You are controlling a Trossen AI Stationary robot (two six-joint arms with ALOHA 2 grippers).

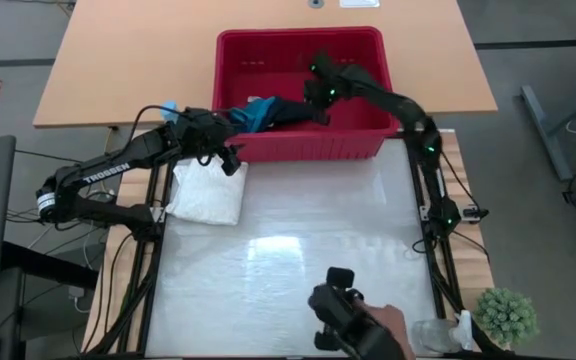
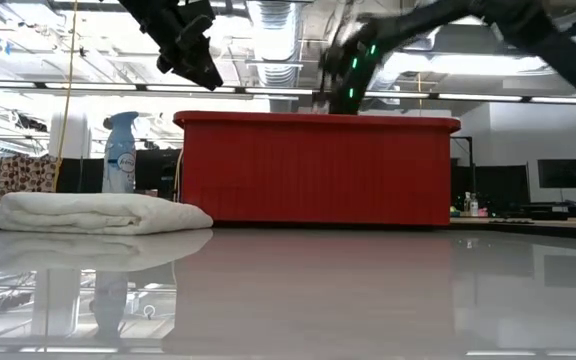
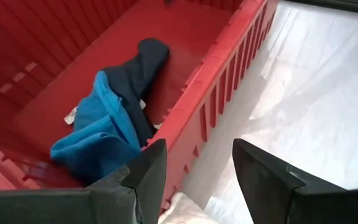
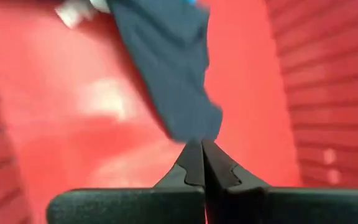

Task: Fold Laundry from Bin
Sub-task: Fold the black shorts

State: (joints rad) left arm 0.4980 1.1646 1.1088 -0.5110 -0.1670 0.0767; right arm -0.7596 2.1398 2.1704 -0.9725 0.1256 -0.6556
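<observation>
- Step in hand, as I read it: pulling the next garment out of the bin (image 1: 364, 140). The bin sits at 12 o'clock on the table, its near wall touching the clear work mat (image 1: 298, 260).
- Right gripper (image 4: 202, 149) is down inside the bin, fingers pressed fully together at the tip of the dark navy cloth (image 4: 166, 68). The fingertips meet right at the cloth's edge; whether any fabric is actually pinched I cannot tell.
- Left gripper (image 3: 194, 168) hovers over the bin's near-left corner, about 10 o'clock from table centre, jaws parted and holding nothing.
- Teal-blue cloth (image 3: 95, 134) lies bunched against the navy one in the bin's near-left part, wholly inside the wall.
- White folded cloth (image 1: 208, 192) rests on the mat at 9 o'clock, just outside the bin; looks already done.
- Next move calls for a slow lift to check that the navy piece comes up alone, clear of the teal one.
- Hard to make out: the low view hides the bin's contents behind its wall; a person's hand (image 1: 388, 325) with a dark device shows at 6 o'clock, partly cut off.
</observation>
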